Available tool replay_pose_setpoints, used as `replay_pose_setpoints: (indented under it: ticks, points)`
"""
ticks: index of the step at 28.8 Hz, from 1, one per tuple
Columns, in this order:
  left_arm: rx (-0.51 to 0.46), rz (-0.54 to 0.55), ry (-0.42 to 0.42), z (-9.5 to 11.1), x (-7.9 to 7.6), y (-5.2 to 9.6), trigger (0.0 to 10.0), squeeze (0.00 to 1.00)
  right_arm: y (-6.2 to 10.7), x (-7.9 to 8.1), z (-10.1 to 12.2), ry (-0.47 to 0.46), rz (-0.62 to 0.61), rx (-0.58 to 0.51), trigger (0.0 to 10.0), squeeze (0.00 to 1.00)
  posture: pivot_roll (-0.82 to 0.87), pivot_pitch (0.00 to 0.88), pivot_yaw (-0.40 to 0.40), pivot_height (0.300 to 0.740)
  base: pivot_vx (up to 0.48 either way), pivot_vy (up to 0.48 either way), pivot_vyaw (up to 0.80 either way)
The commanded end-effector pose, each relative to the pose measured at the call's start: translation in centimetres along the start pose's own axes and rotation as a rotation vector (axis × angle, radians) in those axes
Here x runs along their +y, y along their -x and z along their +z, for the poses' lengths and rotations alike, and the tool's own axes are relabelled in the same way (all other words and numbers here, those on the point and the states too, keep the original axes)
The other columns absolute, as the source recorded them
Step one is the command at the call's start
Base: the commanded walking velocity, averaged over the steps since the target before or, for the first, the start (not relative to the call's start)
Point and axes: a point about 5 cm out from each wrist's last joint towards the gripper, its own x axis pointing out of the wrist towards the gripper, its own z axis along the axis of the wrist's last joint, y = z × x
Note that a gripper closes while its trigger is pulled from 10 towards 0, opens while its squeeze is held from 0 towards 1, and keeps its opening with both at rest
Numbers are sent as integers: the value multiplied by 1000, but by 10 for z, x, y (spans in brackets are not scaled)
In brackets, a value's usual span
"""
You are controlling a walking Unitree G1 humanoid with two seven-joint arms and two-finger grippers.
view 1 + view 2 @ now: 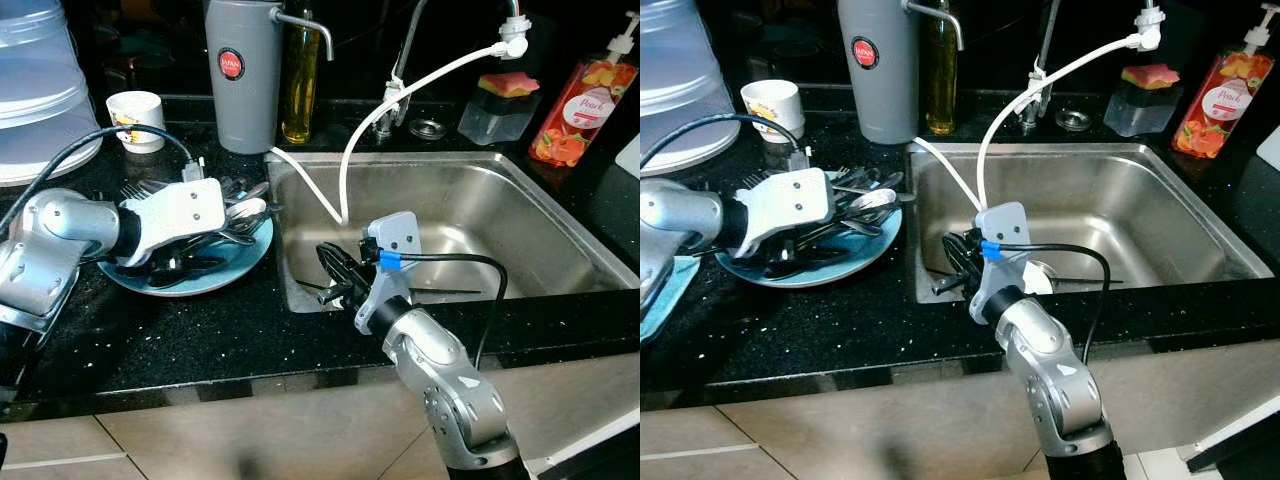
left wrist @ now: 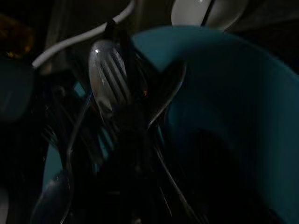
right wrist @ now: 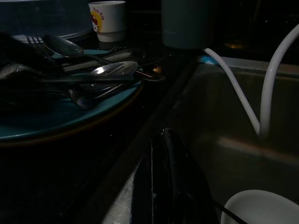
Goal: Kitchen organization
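Left eye view: cutlery [image 1: 215, 225] lies heaped on the teal plate [image 1: 215, 270] at centre-left of the worktop [image 1: 150, 330], unsorted. Left claw [image 1: 240, 222] sits among it, grip unclear. Right claw [image 1: 335, 275], fingers together, empty-looking, is at the sink [image 1: 480, 210] edge. Most work remains.

Two jointed arms in brushed silver metal, rounded segments. White angular plastic wrist housing with dark screws on the left arm [image 1: 178, 212]; smaller grey-white housing on the right arm [image 1: 392, 236], marked with blue tape. Black cables loop from both wrists. Long black fingers.
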Motion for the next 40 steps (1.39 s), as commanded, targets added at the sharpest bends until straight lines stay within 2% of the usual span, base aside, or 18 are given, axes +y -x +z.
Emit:
replay_pose_setpoints:
  ticks: [1, 9, 10, 14, 15, 16, 17, 21, 24, 29, 31, 32, 34, 35, 36, 39, 40]
  points:
    - [62, -24, -2, -10, -4, -1, 0, 0, 1, -2, 2, -1, -12, -10, 10000, 0, 266, 0, -49, 740, 0, 0, 0]
    - [57, -15, 10, -10, -4, -1, 0, 0, 1, -3, 3, 0, -13, -13, 10000, 0, 266, 0, -51, 740, 0, 0, 0]
    - [20, 5, 16, -5, 0, 0, 0, 0, 1, -3, 3, 0, -12, -14, 10000, 0, 267, 0, -53, 740, 0, 0, 0]
    - [-21, 36, 26, 1, 5, 2, 0, 0, 1, -3, 3, 1, -11, -15, 10000, 0, 267, 0, -55, 740, 0, 0, 0]
    - [-50, 67, 42, 6, 10, 3, 6000, 0, 0, -3, 4, 1, -10, -16, 10000, 0, 268, 0, -56, 740, 0, 0, 0]
    - [-76, 103, 56, 11, 16, 5, 10000, 0, 0, -3, 4, 1, -9, -16, 10000, 0, 268, 0, -56, 740, 0, 0, 0]
    - [-76, 103, 56, 11, 16, 5, 10000, 0, 0, -3, 4, 1, -9, -16, 10000, 0, 268, 0, -56, 740, 0, 0, 0]
    - [-172, 208, 114, 24, 33, 11, 10000, 0, 0, -3, 4, 1, -7, -18, 10000, 0, 270, 0, -57, 740, 0, 0, 0]
    - [-213, 236, 138, 29, 37, 13, 10000, 0, 0, -3, 4, 0, -7, -19, 10000, 0, 270, 0, -57, 740, 0, 0, 0]
    - [-270, 267, 192, 39, 41, 5, 10000, 0, -1, -3, 5, -2, -10, -21, 10000, 0, 270, 0, -57, 740, 0, 0, 0]
    - [-306, 295, 244, 51, 46, -11, 10000, 0, -1, -5, 5, 2, -25, -23, 10000, 0, 267, 0, -49, 740, 0, 0, 0]
    - [-306, 295, 244, 51, 46, -11, 10000, 0, -1, -5, 5, 2, -25, -23, 10000, 0, 267, 0, -49, 740, 0, 0, 0]
    - [-343, 314, 305, 70, 52, -32, 10000, 0, -1, -14, 6, 14, -85, -26, 10000, 0, 271, 0, -45, 740, 0, 0, 0]
    - [-343, 314, 305, 70, 52, -32, 10000, 0, -1, -14, 6, 14, -85, -26, 10000, 0, 271, 0, -45, 740, 0, 0, 0]
    - [-369, 317, 350, 82, 55, -43, 10000, 0, 0, -21, 6, 21, -141, -27, 10000, 0, 272, 0, -43, 740, 0, 0, 0]
    - [-395, 317, 379, 93, 58, -51, 10000, 0, 0, -29, 7, 27, -197, -29, 10000, 0, 273, 0, -40, 740, 0, 0, 0]
    - [-440, 317, 439, 107, 61, -59, 10000, 0, 2, -37, 8, 32, -263, -33, 10000, 0, 274, 0, -37, 740, 0, 0, 0]
